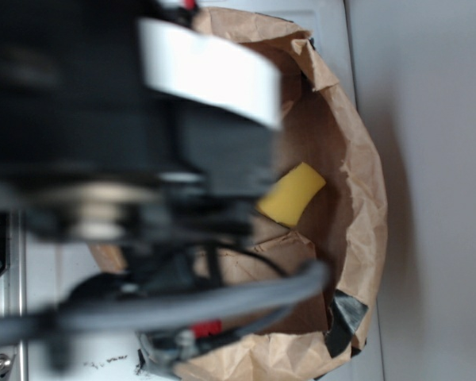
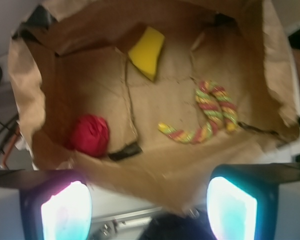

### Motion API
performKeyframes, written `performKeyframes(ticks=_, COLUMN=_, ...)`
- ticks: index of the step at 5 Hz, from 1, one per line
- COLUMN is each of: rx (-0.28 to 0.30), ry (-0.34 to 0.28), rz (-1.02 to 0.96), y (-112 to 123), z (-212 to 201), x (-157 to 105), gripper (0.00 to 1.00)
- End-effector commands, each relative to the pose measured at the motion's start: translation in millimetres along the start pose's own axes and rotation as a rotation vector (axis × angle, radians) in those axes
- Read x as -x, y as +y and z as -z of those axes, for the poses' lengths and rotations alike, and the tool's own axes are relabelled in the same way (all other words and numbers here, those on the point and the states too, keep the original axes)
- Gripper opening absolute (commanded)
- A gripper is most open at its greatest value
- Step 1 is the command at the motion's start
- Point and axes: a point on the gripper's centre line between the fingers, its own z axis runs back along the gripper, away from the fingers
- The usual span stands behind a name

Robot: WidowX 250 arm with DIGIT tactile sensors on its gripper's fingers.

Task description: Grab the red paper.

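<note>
The red paper point(image 2: 90, 135) is a roundish wrinkled wad lying at the left inside a brown paper-lined bin point(image 2: 25, 85). In the wrist view my gripper point(image 2: 149, 210) is open, its two glowing pads point(image 2: 65, 212) wide apart at the bottom with nothing between them. It hangs above the bin's near rim, apart from the red paper, which lies ahead and to the left. In the exterior view the blurred arm point(image 1: 119, 127) fills the left side and hides the red paper.
A yellow sponge wedge point(image 2: 147, 51) point(image 1: 290, 194) rests at the back of the bin. A red, yellow and green twisted rope point(image 2: 210, 117) curls at the right. A small dark strip point(image 2: 125, 151) lies beside the red paper. Crumpled paper walls point(image 1: 357, 159) rise around everything.
</note>
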Motion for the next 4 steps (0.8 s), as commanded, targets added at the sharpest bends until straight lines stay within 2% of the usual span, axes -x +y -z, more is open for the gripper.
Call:
performKeyframes(ticks=1, rx=0.034, ry=-0.052, rz=-0.110, y=6, z=21, x=-31, gripper=1.00)
performKeyframes(ticks=2, rx=0.040, ry=-0.072, rz=-0.139, y=4, z=41, x=-31, gripper=1.00)
performKeyframes(ticks=3, rx=0.075, ry=-0.087, rz=-0.255, y=8, z=55, x=-34, gripper=1.00)
performKeyframes(ticks=4, rx=0.099, ry=-0.062, rz=-0.409, y=9, z=62, x=-32, gripper=1.00)
